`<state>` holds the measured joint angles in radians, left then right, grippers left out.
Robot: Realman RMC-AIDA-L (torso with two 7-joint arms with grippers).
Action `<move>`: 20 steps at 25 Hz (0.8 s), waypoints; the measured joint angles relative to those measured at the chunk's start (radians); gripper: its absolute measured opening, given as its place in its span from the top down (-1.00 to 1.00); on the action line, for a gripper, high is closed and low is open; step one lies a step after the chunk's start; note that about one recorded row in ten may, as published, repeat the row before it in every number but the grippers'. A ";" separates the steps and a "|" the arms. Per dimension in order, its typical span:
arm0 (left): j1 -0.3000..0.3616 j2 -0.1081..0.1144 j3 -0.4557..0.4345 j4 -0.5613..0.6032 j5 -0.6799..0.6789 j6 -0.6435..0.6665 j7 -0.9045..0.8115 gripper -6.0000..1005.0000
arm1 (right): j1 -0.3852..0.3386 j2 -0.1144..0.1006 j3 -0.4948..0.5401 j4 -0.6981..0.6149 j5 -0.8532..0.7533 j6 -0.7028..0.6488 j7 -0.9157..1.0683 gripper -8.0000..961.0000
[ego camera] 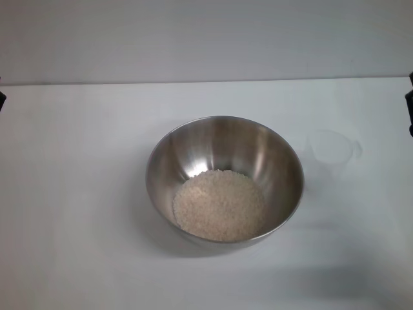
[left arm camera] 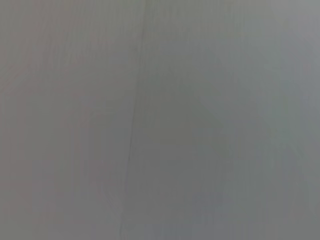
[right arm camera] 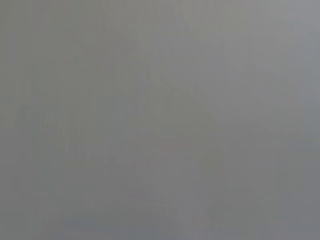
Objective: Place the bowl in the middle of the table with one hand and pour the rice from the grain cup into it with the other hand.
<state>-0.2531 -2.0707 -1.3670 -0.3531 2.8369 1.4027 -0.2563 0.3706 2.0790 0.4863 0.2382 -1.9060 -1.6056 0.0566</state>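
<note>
The steel bowl point(ego camera: 224, 179) stands near the middle of the white table point(ego camera: 77, 194) in the head view. A pale mound of rice point(ego camera: 220, 205) lies in its bottom. The translucent grain cup point(ego camera: 331, 152) stands upright on the table just right of the bowl and looks empty. Only dark slivers of my arms show, one at the far left edge point(ego camera: 2, 98) and one at the far right edge point(ego camera: 409, 106), both away from the bowl and cup. Neither gripper's fingers are in view. Both wrist views show only plain grey.
The table's far edge point(ego camera: 206, 82) runs across the back, with a pale wall behind it.
</note>
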 joint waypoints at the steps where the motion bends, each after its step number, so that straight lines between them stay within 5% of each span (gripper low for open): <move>1: 0.000 0.000 0.000 0.000 0.000 0.000 0.000 -0.65 | 0.004 0.000 0.001 -0.001 0.002 -0.001 -0.001 0.46; 7: 0.003 0.000 -0.004 0.000 -0.002 0.001 0.001 -0.65 | 0.015 0.001 0.015 -0.013 0.007 -0.005 -0.003 -0.04; 20: -0.018 0.000 -0.012 0.003 -0.032 0.005 0.006 -0.65 | 0.020 0.004 0.078 -0.014 0.010 0.003 0.003 -0.10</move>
<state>-0.2714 -2.0709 -1.3790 -0.3502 2.8050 1.4082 -0.2505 0.3907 2.0830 0.5644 0.2239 -1.8958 -1.6024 0.0593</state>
